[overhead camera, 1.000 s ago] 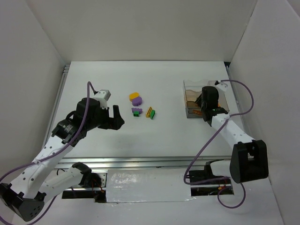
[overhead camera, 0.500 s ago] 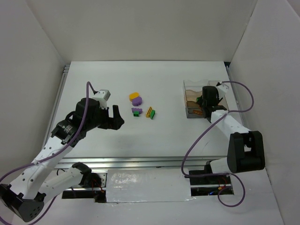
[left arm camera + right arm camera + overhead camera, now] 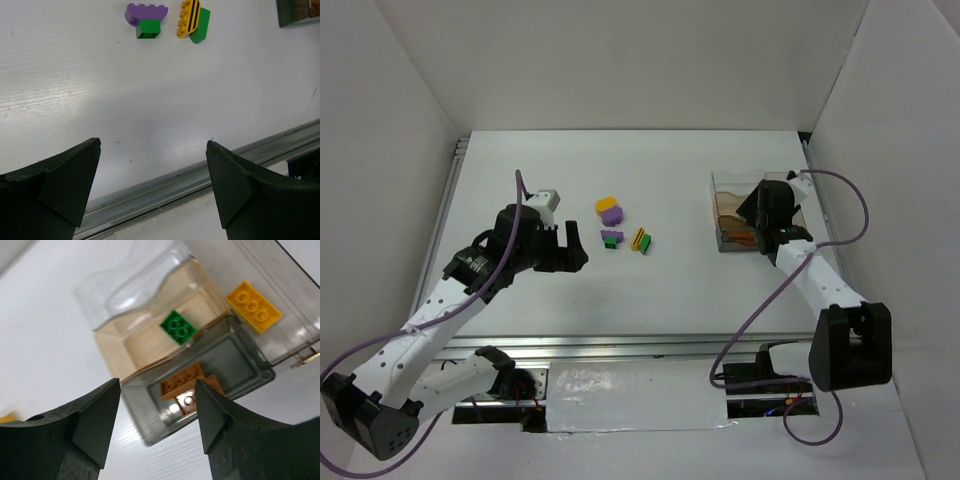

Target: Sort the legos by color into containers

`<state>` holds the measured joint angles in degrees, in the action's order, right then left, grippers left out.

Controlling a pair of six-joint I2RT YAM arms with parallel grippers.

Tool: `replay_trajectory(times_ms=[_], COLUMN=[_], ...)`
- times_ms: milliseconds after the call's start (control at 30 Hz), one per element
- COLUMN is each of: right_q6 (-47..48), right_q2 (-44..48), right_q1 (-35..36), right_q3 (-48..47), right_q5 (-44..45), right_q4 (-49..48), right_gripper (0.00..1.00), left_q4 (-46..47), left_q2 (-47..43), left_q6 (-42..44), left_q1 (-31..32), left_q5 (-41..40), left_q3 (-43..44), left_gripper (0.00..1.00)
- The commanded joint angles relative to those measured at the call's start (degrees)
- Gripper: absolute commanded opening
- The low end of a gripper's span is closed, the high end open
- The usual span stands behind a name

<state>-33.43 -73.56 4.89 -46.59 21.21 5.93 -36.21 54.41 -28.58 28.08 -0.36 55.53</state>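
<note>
Plastic container (image 3: pixel 125 295), clear, sits at the right side of the table (image 3: pixel 150 100). We see 1 green brick (image 3: pixel 178 326), 1 yellow brick (image 3: pixel 253 306) and 2 orange-brown bricks (image 3: pixel 182 383), each color in its own compartment. Right gripper (image 3: pixel 156 392) hangs just over the container, jaws spread, nothing between them. Left gripper (image 3: pixel 152 146) is spread wide and empty above bare table. Ahead of it lie a purple-and-green pair (image 3: pixel 146 20) and a yellow-and-green pair (image 3: pixel 192 20), near each other; a yellow-and-purple pair (image 3: pixel 610 208) lies just beyond.
</note>
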Motion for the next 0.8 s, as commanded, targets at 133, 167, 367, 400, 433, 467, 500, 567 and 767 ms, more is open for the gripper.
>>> replay_trajectory(times_ms=[133, 167, 367, 400, 433, 467, 500, 567, 767], right_q6=[-1.5, -1.5, -1.9, -2.3, -2.3, -2.3, -2.5, -2.1, 0.2], right_q2=[15.0, 17.2, 26.7, 27.8, 28.6, 30.2, 31.0, 32.9, 34.4], right_q1=[3.7, 4.4, 13.3, 14.1, 14.7, 15.1, 15.2, 15.6, 15.8], right_q3=[2.3, 2.8, 5.5, 6.1, 6.3, 6.7, 6.9, 7.6, 7.7], right_q5=[-15.3, -17.1, -20.9, -20.9, -23.0, -23.4, -24.1, -25.2, -28.2], right_q4=[1.7, 3.1, 8.5, 8.7, 9.1, 10.2, 10.6, 11.2, 12.3], right_gripper=[0.7, 0.72, 0.76, 0.76, 0.76, 0.77, 0.77, 0.77, 0.77], left_q4=[6.9, 7.3, 8.7, 8.5, 7.9, 7.4, 6.3, 5.4, 3.2], left_q2=[11.7, 15.8, 31.3, 33.6, 35.9, 40.6, 42.8, 48.2, 56.6], left_q6=[-11.0, -11.4, -12.9, -12.6, -12.3, -11.9, -11.6, -11.5, -13.8], left_q1=[0.0, 0.7, 2.7, 2.9, 3.5, 3.9, 4.6, 5.2, 6.6], left_q5=[-2.6, -4.2, -11.0, -12.4, -13.3, -14.0, -15.5, -17.4, -21.0], left_q3=[1.5, 3.0, 11.4, 12.8, 14.4, 17.6, 19.0, 22.7, 27.6], left_gripper=[0.98, 0.98, 0.94, 0.94, 0.93, 0.93, 0.92, 0.89, 0.83])
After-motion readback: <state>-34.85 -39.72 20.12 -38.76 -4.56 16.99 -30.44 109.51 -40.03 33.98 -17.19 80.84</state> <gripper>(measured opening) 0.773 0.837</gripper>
